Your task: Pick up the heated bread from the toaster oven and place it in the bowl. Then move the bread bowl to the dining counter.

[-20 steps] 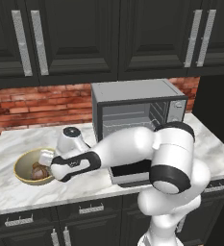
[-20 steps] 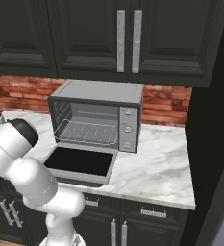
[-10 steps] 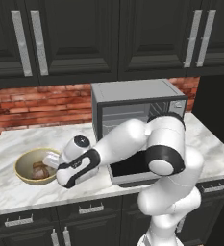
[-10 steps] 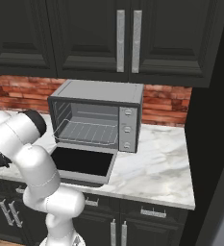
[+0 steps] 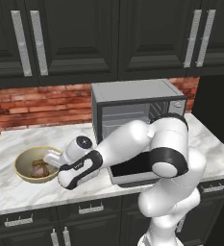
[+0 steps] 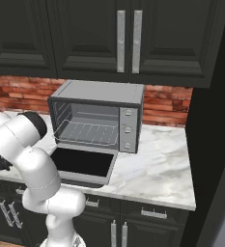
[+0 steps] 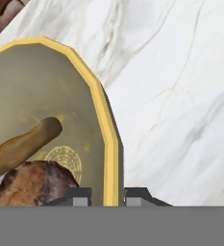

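Note:
The tan-yellow bowl [image 5: 22, 159] sits on the marble worktop left of the toaster oven [image 5: 137, 103]. In the hand view its rim [image 7: 111, 144] runs between my two fingertips, one inside the bowl and one outside. My gripper [image 7: 108, 196] is shut on that rim, at the bowl's right side [image 5: 53, 161]. The golden-orange heated bread [image 7: 22, 146] lies in the bowl beside a darker brown lumpy piece [image 7: 34, 185]. The toaster oven [image 6: 99, 116] stands with its door [image 6: 82, 161] dropped open and its wire rack bare. The dining counter is out of view.
The open oven door [image 5: 132, 168] juts over the worktop's front edge under my forearm. A brick backsplash [image 5: 41, 103] and dark wall cabinets [image 5: 84, 38] stand behind. Bare marble [image 6: 157, 166] lies right of the oven.
The hand has dropped lower at the bowl's right side, and the jaws have gone from open to shut on the rim. The bowl has moved up very slightly.

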Controlling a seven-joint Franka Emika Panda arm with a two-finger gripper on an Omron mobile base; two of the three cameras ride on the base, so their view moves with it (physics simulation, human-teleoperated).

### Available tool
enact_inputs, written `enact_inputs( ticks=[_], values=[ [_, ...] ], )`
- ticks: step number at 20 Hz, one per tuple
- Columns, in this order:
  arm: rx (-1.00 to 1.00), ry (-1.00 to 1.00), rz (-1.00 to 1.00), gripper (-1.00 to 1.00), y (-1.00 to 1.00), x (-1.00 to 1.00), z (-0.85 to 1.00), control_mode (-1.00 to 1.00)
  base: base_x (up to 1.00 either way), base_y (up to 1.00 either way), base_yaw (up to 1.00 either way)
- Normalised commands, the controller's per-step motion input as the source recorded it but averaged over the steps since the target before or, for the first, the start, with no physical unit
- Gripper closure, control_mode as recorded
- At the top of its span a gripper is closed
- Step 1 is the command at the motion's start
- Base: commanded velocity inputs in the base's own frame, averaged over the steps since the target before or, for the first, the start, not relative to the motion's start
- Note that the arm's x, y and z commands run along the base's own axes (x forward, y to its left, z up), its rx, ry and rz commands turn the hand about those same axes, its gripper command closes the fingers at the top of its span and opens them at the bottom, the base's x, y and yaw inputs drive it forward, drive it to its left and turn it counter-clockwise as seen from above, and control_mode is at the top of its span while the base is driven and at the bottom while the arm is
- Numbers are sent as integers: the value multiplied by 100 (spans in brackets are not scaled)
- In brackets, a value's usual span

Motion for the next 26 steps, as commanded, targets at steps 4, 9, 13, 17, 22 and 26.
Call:
enact_inputs(
  ticks=[4,9,13,17,22,26],
  values=[
    [1,-6,-9,100,-30,-16,61,-100,0,0,0],
    [4,-2,-21,100,-80,-60,88,-100,0,0,0],
    [0,0,-25,100,-95,-67,100,-100,0,0,0],
    [0,2,-23,100,-90,-59,100,-100,0,0,0],
    [-8,16,-19,100,-73,-52,100,-100,0,0,0],
    [-11,33,-15,100,-67,-41,100,-100,0,0,0]
  ],
)
